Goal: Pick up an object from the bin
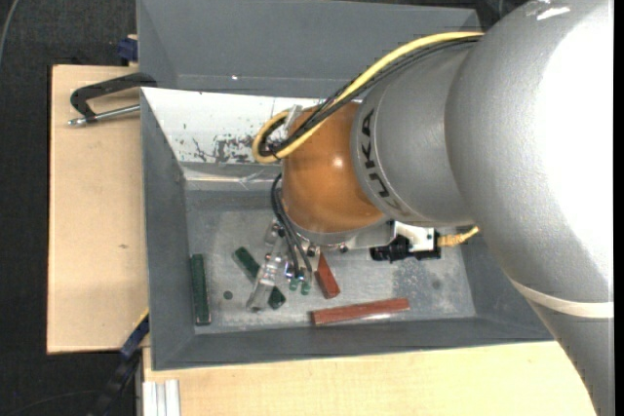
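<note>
From the camera view, the arm (546, 161) comes in from 3 o'clock and bends down into the bin (161, 209). Its orange cover (322, 180) hangs over the middle of the floor. The claw (278, 276) is low, at about 7 o'clock from the cover, close to the floor or on it. I cannot tell whether it is wide or narrow, because its metal parts run together with the clutter under them.

The nearest thing is the short green block (278, 299), under the claw and possibly touching it. I cannot tell whether it is inside the claw.

- **Short green block (244, 258):** it lies under the claw, with its long axis running from 10 to 4.
- **Short red-brown piece (327, 283):** it lies just beside the claw at 3 o'clock, slanting from 11 to 5.
- **Long red-brown bar (361, 312):** it lies farther off at 4 o'clock, nearly along the 9-to-3 line and close to the bin's 6 o'clock wall.
- **Long dark green stick (200, 287):** it lies well apart at 9 o'clock, pointing 12 to 6, hard by the 9 o'clock wall.

My judgement is that the short green block is the likeliest pick, since it needs almost no sideways travel. The short red-brown piece is the next candidate, and the claw would have to close across its slant.

There is open floor toward 12 o'clock and toward 3 o'clock beyond the bar. The 6 o'clock wall is close, so going straight up looks like the safest way out.
</note>
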You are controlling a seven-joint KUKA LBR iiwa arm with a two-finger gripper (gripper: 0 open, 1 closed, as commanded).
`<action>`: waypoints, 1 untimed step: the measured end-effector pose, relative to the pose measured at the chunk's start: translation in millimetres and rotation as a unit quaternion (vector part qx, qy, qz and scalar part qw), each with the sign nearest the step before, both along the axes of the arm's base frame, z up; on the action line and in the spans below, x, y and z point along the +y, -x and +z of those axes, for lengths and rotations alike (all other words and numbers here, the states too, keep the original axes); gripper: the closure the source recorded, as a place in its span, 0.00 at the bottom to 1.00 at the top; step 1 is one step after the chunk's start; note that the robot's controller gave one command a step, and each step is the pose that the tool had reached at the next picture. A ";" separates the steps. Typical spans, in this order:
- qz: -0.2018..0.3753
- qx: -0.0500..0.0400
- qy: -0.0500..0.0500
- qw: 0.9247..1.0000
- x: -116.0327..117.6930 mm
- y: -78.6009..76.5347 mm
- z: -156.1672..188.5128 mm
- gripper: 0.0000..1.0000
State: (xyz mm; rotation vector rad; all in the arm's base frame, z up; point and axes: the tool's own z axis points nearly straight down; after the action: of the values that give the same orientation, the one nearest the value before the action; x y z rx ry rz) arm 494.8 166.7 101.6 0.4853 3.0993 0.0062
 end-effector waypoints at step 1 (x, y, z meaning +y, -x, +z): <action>-0.105 0.001 0.000 0.994 8.6 2.2 -1.2 0.00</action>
State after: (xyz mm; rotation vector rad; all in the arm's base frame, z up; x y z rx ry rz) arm 492.6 175.3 100.4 0.8090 3.0334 0.0049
